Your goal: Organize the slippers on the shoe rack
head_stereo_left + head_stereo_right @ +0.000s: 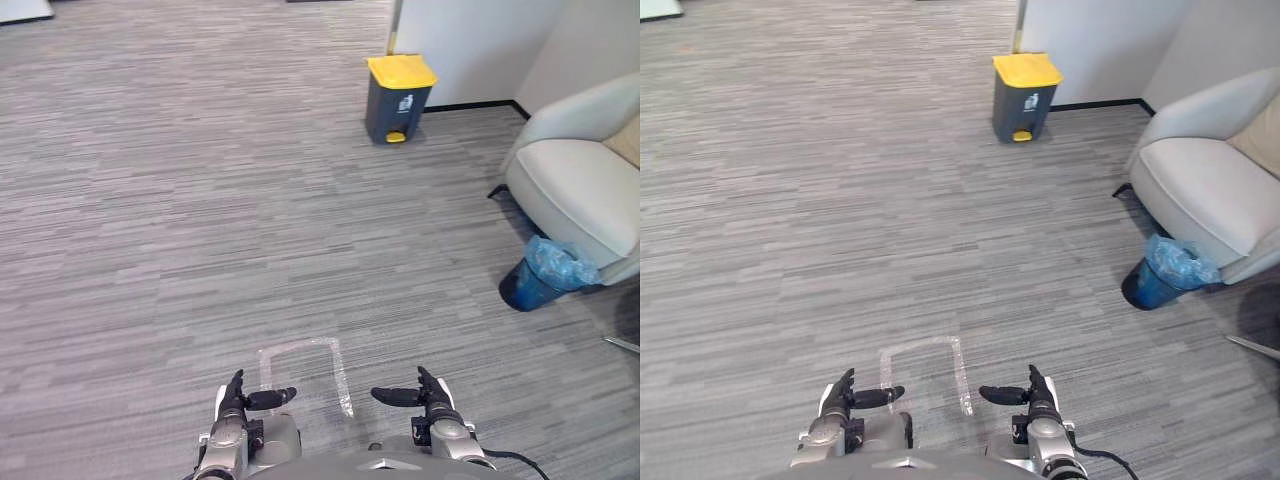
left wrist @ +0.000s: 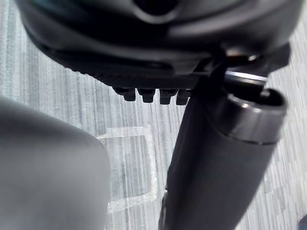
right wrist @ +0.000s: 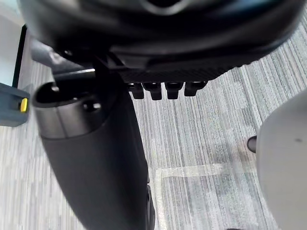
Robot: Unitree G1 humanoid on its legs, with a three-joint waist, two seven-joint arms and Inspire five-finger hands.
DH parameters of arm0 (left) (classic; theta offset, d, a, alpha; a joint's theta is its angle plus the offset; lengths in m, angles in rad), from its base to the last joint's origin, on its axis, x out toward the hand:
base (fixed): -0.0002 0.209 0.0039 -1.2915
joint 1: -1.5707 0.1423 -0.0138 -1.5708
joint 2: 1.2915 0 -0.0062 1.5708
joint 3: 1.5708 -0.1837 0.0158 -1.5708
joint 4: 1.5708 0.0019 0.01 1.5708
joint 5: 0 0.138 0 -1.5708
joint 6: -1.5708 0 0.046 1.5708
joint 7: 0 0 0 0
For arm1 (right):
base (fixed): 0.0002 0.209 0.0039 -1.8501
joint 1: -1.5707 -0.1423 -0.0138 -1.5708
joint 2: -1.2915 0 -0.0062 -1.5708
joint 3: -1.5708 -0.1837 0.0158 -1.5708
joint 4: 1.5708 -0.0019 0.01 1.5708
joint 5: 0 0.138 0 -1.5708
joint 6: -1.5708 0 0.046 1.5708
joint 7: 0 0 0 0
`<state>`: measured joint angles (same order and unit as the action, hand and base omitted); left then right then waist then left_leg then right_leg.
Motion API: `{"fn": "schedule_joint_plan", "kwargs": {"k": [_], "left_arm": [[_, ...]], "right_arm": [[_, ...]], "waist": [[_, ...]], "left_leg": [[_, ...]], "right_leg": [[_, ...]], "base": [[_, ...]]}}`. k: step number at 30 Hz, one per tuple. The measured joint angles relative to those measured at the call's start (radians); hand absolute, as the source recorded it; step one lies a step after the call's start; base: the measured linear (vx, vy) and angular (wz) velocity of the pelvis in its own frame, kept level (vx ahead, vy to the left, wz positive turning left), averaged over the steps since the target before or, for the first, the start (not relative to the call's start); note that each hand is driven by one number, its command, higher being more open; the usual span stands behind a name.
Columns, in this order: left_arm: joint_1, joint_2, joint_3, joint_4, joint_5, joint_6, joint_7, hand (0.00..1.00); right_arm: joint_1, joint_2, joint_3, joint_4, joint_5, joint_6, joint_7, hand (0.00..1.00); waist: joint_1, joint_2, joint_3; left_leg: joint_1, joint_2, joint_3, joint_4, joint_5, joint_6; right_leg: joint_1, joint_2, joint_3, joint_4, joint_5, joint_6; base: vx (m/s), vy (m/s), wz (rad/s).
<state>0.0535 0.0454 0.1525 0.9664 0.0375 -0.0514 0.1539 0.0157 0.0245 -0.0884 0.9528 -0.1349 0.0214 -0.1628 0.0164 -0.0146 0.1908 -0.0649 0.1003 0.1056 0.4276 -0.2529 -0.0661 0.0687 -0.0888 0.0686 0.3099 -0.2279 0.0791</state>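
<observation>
Carpet (image 1: pixel 180 220), grey and streaked, stretches out ahead of you. Your left hand (image 1: pixel 236 402) and right hand (image 1: pixel 428 396) sit low at the near edge, well apart. Both are relaxed, fingers straight and thumbs pointing inward toward each other, with nothing in their hold. On the floor between them and a little farther out lies a clear tape outline (image 1: pixel 340 375). Far off to the right, a dark bin with a yellow lid (image 1: pixel 400 95) stands by the white wall (image 1: pixel 470 40). On your right is a pale armchair (image 1: pixel 585 180), with a blue-lined bin (image 1: pixel 545 275) just beside its near edge.
</observation>
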Motion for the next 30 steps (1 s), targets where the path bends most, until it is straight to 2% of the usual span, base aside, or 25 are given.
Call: {"fn": "schedule_joint_plan", "kwargs": {"k": [1,3,4,6,7,8,9,10,11,12,14,16,17,18,20,21,23,25,26,27,28,30], "left_arm": [[0.005,-0.001,-0.002,0.006,0.001,0.000,-0.002,1.00],[0.001,0.000,-0.002,0.020,0.001,0.000,-0.002,1.00],[0.007,0.010,-0.019,0.026,0.003,0.000,-0.002,1.00],[0.004,0.021,-0.028,0.039,0.003,-0.001,-0.003,1.00],[0.002,0.028,-0.030,0.049,0.003,0.000,-0.004,1.00],[-0.006,0.032,-0.029,0.062,0.001,0.005,-0.005,1.00],[-0.009,0.035,-0.029,0.065,-0.003,0.011,-0.006,1.00],[-0.013,0.039,-0.030,0.075,-0.006,0.012,-0.008,1.00],[-0.019,0.031,-0.037,0.089,-0.007,0.017,-0.011,1.00],[-0.022,0.020,-0.051,0.088,-0.007,0.017,-0.016,1.00],[-0.015,0.004,-0.060,0.080,-0.005,0.013,-0.022,1.00],[-0.001,-0.009,-0.061,0.063,-0.005,0.006,-0.031,1.00],[-0.001,-0.009,-0.058,0.060,-0.005,0.006,-0.033,1.00],[-0.002,0.000,-0.055,0.058,-0.006,0.008,-0.033,1.00],[-0.010,0.000,-0.045,0.058,-0.007,0.010,-0.033,1.00],[-0.019,-0.001,-0.031,0.059,-0.007,0.009,-0.034,1.00],[-0.025,-0.003,-0.011,0.056,-0.008,0.008,-0.033,1.00],[-0.028,-0.006,-0.010,0.041,-0.008,0.003,-0.031,1.00],[-0.027,-0.010,-0.009,0.036,-0.008,-0.005,-0.029,1.00],[-0.027,-0.017,-0.010,0.038,-0.010,-0.006,-0.028,1.00],[-0.034,-0.020,-0.012,0.048,-0.009,0.002,-0.026,1.00],[-0.033,-0.011,-0.018,0.048,-0.010,-0.001,-0.022,1.00]], "right_arm": [[-0.002,0.005,0.001,-0.003,0.000,-0.002,0.000,1.00],[-0.008,0.006,0.004,0.004,-0.001,-0.004,0.003,1.00],[-0.024,0.006,0.023,0.022,-0.001,-0.004,0.005,1.00],[-0.034,0.007,0.034,0.034,-0.003,-0.005,0.006,1.00],[-0.045,0.009,0.042,0.044,-0.003,-0.004,0.007,1.00],[-0.051,0.009,0.045,0.044,-0.003,-0.003,0.008,1.00],[-0.052,0.008,0.045,0.045,-0.003,-0.002,0.008,1.00],[-0.051,0.001,0.043,0.043,-0.004,-0.001,0.009,1.00],[-0.053,-0.015,0.040,0.045,-0.020,-0.003,0.008,1.00],[-0.051,-0.031,0.037,0.049,-0.021,-0.003,0.006,1.00],[-0.038,-0.059,0.027,0.075,-0.022,-0.003,0.002,1.00],[-0.026,-0.087,0.021,0.090,-0.021,-0.003,0.000,1.00],[-0.024,-0.089,0.019,0.093,-0.021,-0.003,-0.001,1.00],[-0.020,-0.087,0.019,0.094,-0.021,-0.003,-0.001,1.00],[-0.022,-0.085,0.020,0.099,-0.021,-0.002,-0.001,1.00],[-0.025,-0.082,0.021,0.103,-0.020,-0.001,-0.002,1.00],[-0.030,-0.084,0.019,0.110,-0.021,0.002,-0.003,1.00],[-0.033,-0.083,0.009,0.115,-0.021,0.004,-0.006,1.00],[-0.033,-0.081,0.008,0.113,-0.021,0.004,-0.009,1.00],[-0.036,-0.091,0.010,0.103,-0.021,0.004,-0.005,1.00],[-0.037,-0.100,0.009,0.101,-0.020,0.004,-0.006,1.00],[-0.033,-0.088,-0.001,0.101,-0.019,0.004,-0.010,1.00]], "waist": [[-0.002,0.004,-0.003],[0.000,0.005,-0.003],[-0.002,0.009,-0.008],[-0.005,0.013,-0.011],[-0.010,0.014,-0.011],[-0.010,0.015,-0.010],[-0.010,0.012,-0.010],[-0.015,0.012,-0.012],[-0.020,0.035,-0.012],[-0.022,0.035,-0.003],[-0.021,0.042,-0.009],[-0.021,0.075,-0.015],[-0.019,0.076,-0.016],[-0.017,0.063,-0.023],[-0.012,0.059,-0.020],[0.005,0.057,-0.012],[0.023,0.044,0.003],[0.032,0.042,0.013],[0.035,0.049,0.015],[0.037,0.080,0.018],[0.032,0.085,0.022],[0.028,0.055,0.016]], "left_leg": [[0.036,0.001,0.052,-0.008,-0.009,0.019],[0.089,0.001,0.114,-0.031,-0.011,0.026],[0.148,0.002,0.176,-0.076,-0.013,0.039],[0.173,0.008,0.211,-0.106,-0.015,0.042],[0.181,0.014,0.234,-0.123,-0.015,0.042],[0.185,0.017,0.252,-0.135,-0.015,0.042],[0.188,0.014,0.256,-0.135,-0.015,0.042],[0.195,0.014,0.255,-0.135,-0.016,0.040],[0.202,0.016,0.244,-0.122,-0.013,0.042],[0.174,0.018,0.211,-0.038,-0.015,0.049],[0.184,0.011,0.173,-0.084,-0.051,0.006],[0.157,0.055,0.175,-0.089,0.011,0.001],[0.152,0.074,0.183,-0.051,-0.004,-0.008],[0.119,0.088,0.188,0.017,-0.004,-0.009],[0.080,0.108,0.190,0.119,-0.003,-0.008],[0.020,0.124,0.177,0.261,0.013,0.028],[0.007,0.077,0.109,0.243,-0.079,0.018],[-0.033,0.003,-0.016,0.143,-0.104,0.012],[-0.054,-0.036,-0.120,0.045,-0.089,0.003],[-0.049,-0.036,-0.180,-0.023,-0.009,-0.034],[-0.021,-0.054,-0.167,-0.033,0.030,0.008],[-0.001,-0.069,-0.130,-0.043,0.025,0.019]], "right_leg": [[-0.022,-0.012,-0.012,0.055,-0.002,0.003],[-0.043,-0.031,-0.052,0.114,-0.001,0.003],[-0.070,-0.069,-0.197,0.171,0.005,-0.001],[-0.089,-0.092,-0.334,0.197,-0.014,-0.025],[-0.110,-0.092,-0.413,0.198,-0.026,-0.045],[-0.150,-0.065,-0.458,0.180,-0.032,-0.065],[-0.166,-0.043,-0.460,0.139,-0.016,-0.082],[-0.162,-0.030,-0.457,0.119,-0.007,-0.106],[-0.140,-0.014,-0.451,0.096,0.012,-0.114],[-0.084,-0.012,-0.440,0.041,0.014,-0.114],[-0.012,0.000,-0.439,-0.031,0.034,-0.110],[0.032,0.046,-0.433,-0.084,0.040,-0.106],[0.038,0.061,-0.418,-0.094,0.041,-0.103],[0.039,0.067,-0.389,-0.122,0.048,-0.097],[0.044,0.083,-0.344,-0.154,0.063,-0.097],[0.061,0.087,-0.286,-0.176,0.078,-0.103],[0.076,0.067,-0.214,-0.181,0.084,-0.100],[0.082,0.039,-0.134,-0.178,0.084,-0.095],[0.064,0.030,-0.070,-0.155,0.069,-0.070],[0.048,0.047,-0.022,-0.129,0.052,-0.042],[0.047,0.036,0.016,-0.102,0.040,-0.023],[0.032,0.010,0.019,-0.073,0.022,-0.015]], "base": [[0.24,0.279,-1.24],[0.17,0.169,-1.13],[0.14,0.126,-1.08],[0.17,0.084,-0.88],[0.18,-0.016,-0.83],[0.16,-0.087,-0.77],[0.13,-0.096,-0.63],[0.12,-0.060,-0.46],[0.20,-0.063,-0.39],[0.18,-0.062,-0.31],[0.15,-0.081,-0.12],[0.08,0.001,-0.18],[0.09,0.042,-0.43],[0.11,0.041,-0.64],[0.11,0.023,-0.79],[0.16,0.100,-1.10],[0.13,0.116,-1.19],[0.11,0.211,-1.31],[0.14,0.293,-1.58],[0.16,0.317,-1.61],[0.15,0.260,-1.12],[0.15,0.178,-0.59]]}}
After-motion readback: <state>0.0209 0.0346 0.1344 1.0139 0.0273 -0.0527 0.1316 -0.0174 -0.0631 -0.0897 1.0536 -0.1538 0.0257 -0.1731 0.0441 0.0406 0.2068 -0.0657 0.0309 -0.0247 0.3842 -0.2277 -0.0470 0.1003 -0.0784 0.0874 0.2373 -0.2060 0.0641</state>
